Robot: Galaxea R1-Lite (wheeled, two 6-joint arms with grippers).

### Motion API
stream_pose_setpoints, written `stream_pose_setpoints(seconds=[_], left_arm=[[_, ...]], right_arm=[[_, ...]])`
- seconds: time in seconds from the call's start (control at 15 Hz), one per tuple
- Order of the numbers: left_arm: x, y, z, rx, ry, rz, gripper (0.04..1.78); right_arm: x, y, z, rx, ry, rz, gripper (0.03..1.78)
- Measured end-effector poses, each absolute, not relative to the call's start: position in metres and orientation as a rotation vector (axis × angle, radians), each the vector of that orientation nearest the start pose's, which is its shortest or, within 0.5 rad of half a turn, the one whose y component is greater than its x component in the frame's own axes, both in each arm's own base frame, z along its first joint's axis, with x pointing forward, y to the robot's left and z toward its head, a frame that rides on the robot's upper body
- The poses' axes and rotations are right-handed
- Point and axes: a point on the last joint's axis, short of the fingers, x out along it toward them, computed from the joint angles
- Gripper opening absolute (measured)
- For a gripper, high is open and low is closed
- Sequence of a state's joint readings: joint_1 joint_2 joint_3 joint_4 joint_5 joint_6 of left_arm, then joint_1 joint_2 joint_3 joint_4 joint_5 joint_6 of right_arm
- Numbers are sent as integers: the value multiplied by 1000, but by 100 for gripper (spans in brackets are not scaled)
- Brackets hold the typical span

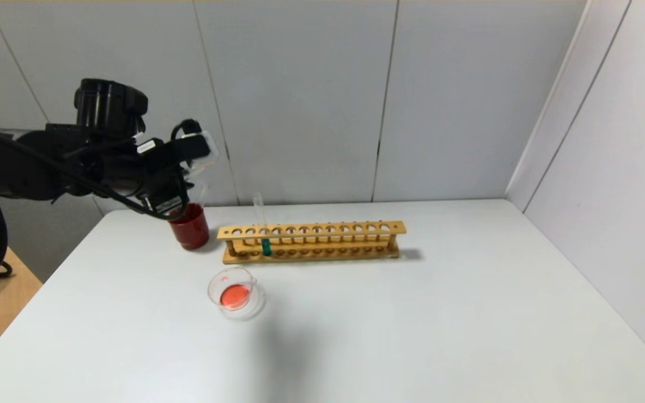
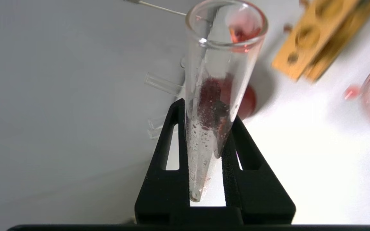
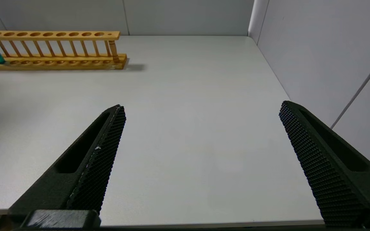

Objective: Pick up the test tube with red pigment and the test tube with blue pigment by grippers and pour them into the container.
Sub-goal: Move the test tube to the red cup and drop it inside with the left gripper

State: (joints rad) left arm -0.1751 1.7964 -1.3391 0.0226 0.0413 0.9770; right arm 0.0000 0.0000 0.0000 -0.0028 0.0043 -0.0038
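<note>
- Left gripper (image 2: 206, 144) is clamped on the test tube with red pigment (image 2: 217, 96), one black finger on each side of the lower glass; the open mouth points away from the wrist.
- The tube looks emptied: only droplets and a red film on the inner wall. Judged: the red pour is done.
- In the head view the left gripper (image 1: 172, 197) is raised directly above the dark red cup (image 1: 190, 226), at the left end of the wooden rack (image 1: 311, 242).
- The container (image 1: 233, 292) sits on the table below and forward of the left gripper, well apart from it, with a shallow red pool inside.
- The test tube with blue pigment (image 1: 263, 230) stands upright in a hole near the rack's left end, beside and below the left gripper, with teal liquid at the bottom.
- Right gripper (image 3: 201, 154): fingers spread wide, holding nothing, high over bare table; the rack lies far ahead and off to one side of it.
- Handling judgement: both tubes are thin, light, rigid glass, smooth and brittle. Squeeze gently.
- A wet wall probably slips more easily.
- Best hold on the blue tube: the bare glass above the rack's top rail, lifted straight up to clear the hole.
</note>
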Motion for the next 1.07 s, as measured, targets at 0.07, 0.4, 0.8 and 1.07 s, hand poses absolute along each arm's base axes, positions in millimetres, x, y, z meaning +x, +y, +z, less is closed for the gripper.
stream_pose_setpoints(seconds=[0.07, 0.4, 0.8, 1.07], left_arm=[[343, -60, 248, 896, 369, -348, 33], [345, -45, 285, 322, 296, -359, 33], [358, -4, 268, 101, 277, -209, 33], [381, 5, 243, 67, 214, -179, 33]], right_arm=[[-23, 0, 76, -4, -3, 4, 175], [-23, 0, 76, -4, -3, 4, 175], [-23, 0, 76, -4, -3, 4, 175], [-23, 0, 76, -4, -3, 4, 175]])
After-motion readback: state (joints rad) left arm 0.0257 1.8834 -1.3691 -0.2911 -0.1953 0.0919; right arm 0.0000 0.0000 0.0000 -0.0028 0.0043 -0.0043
